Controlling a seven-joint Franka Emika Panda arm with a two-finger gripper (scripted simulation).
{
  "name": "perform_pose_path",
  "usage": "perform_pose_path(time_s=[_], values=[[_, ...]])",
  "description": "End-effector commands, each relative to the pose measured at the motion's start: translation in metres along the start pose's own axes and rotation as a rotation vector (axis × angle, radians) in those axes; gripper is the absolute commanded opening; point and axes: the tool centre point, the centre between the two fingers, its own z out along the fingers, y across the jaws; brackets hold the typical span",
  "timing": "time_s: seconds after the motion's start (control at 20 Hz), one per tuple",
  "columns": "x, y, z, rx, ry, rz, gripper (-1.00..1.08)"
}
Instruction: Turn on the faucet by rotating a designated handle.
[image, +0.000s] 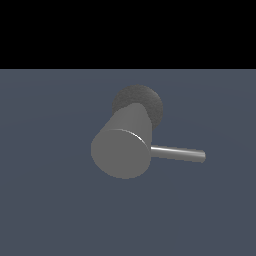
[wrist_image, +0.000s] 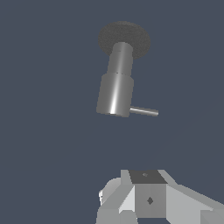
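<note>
The gripper (wrist_image: 131, 205) is hanging well apart from the faucet (wrist_image: 116, 89), prob. lining up an approach w/ nothing in between; jaw state can't be told, fingertips aren't showing. The faucet is a matte grey cylinder rising from a dark rough base (wrist_image: 124, 37). The handle (image: 177, 152), thin and shiny, is sticking sideways from the faucet's body.

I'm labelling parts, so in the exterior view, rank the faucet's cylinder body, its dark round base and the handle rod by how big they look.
1. Cylinder body, though its end is nearest the camera, which inflates it.
2. Dark round base, partly hidden behind the body.
3. Handle rod, clearly slimmest.
</note>
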Motion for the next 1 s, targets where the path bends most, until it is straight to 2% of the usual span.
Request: perform_pose_path(time_s=[0.0,0.2,0.45,0.7,0.95], values=[[0.0,0.0,0.0,0.0,0.0,0.0,-1.0],[0.0,0.002,-0.001,0.007,0.005,-0.002,-1.0],[0.001,0.005,-0.003,0.036,0.015,-0.005,-1.0],[-0.001,-0.005,-0.001,0.066,0.01,0.006,-1.0],[-0.003,-0.013,0.002,0.075,0.001,0.016,-1.0]])
